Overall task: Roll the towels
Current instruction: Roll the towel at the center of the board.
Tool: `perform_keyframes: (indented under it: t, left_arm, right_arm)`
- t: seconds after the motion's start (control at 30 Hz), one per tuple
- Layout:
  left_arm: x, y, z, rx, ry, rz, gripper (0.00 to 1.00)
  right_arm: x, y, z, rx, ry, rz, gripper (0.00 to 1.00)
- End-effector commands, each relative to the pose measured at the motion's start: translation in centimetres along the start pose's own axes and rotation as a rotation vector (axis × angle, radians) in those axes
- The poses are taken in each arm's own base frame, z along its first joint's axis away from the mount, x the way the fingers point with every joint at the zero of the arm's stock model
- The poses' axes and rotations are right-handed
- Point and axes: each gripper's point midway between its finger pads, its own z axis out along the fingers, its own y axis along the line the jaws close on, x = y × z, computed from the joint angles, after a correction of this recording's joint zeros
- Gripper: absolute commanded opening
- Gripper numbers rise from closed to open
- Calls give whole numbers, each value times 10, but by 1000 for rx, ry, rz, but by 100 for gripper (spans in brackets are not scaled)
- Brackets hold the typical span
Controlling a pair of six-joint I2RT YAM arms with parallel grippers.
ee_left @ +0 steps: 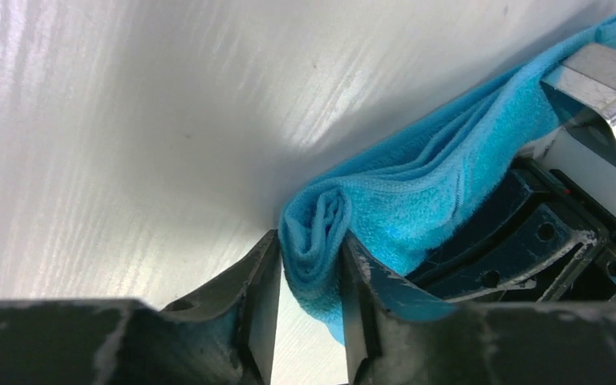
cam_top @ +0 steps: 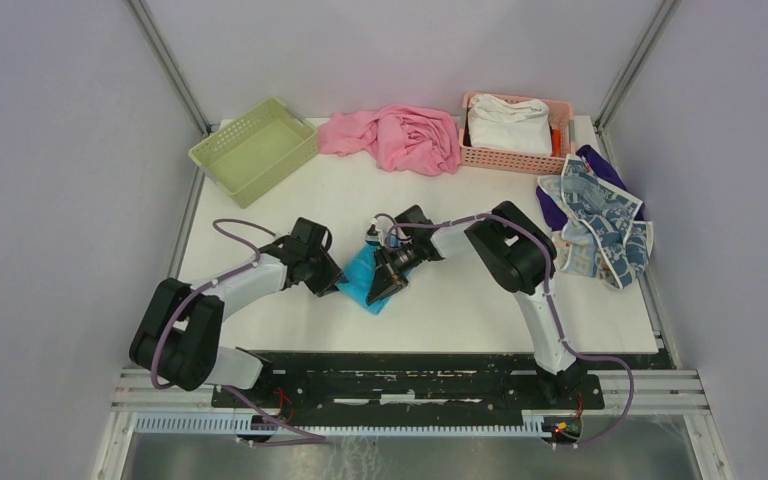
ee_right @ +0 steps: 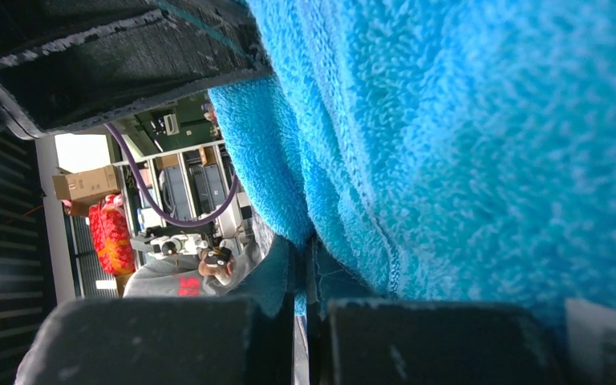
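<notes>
Both arms meet at the middle of the frame, each gripper nipping cloth.

The left arm (cam_top: pixel 240 280) reaches in from the lower left with its elbow folded low. The left gripper (ee_left: pixel 309 305) presses both fingers against the rolled end of the blue towel (ee_left: pixel 417 184). The right arm (cam_top: pixel 520 260) rises from the lower right and bends leftward. On the right gripper (ee_right: pixel 301 305) the jaws are almost together, with a thin fold of the same towel between them. The two grippers sit just beside each other.

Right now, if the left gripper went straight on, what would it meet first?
The blue towel: its rolled end sits inside the left gripper. Beyond the towel, the table top.
</notes>
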Motion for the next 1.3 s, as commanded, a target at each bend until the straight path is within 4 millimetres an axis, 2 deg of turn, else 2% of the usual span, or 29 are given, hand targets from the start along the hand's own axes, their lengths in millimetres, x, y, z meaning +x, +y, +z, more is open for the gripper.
perform_keyframes:
  t: [0.0, 0.1, 0.2, 0.3, 0.47, 0.73, 0.9, 1.07, 1.13, 1.27]
  left_arm:
    - [-20, 1, -1, -14, -80, 34, 48]
    - [-23, 0, -8, 46, -107, 17, 65]
    - [-28, 4, -18, 124, -143, -15, 75]
    - [-27, 9, -26, 213, -158, -43, 78]
    - [-7, -2, -32, 381, -105, -42, 79]
    - [4, -8, -19, 431, -31, -68, 74]
    - [10, -4, -3, 384, 21, -84, 59]
    - [11, -5, 5, 358, 32, -97, 49]
    - [10, -6, 8, 337, 28, -109, 47]
    - [7, -2, 15, 259, 15, -123, 43]
  right_arm:
    - [15, -42, -3, 119, -18, 110, 1]
    - [16, -49, -5, 124, -25, 134, 1]
    - [15, -54, -7, 128, -35, 152, 0]
    - [15, -58, -8, 128, -42, 170, 1]
    - [15, -61, -8, 129, -46, 184, 0]
    - [12, -62, -9, 132, -54, 193, 1]
    - [10, -58, -10, 133, -60, 186, 1]
    - [7, -55, -12, 151, -70, 167, 1]
    - [6, -53, -15, 176, -73, 141, 4]
    - [5, -44, -21, 243, -78, 62, 16]
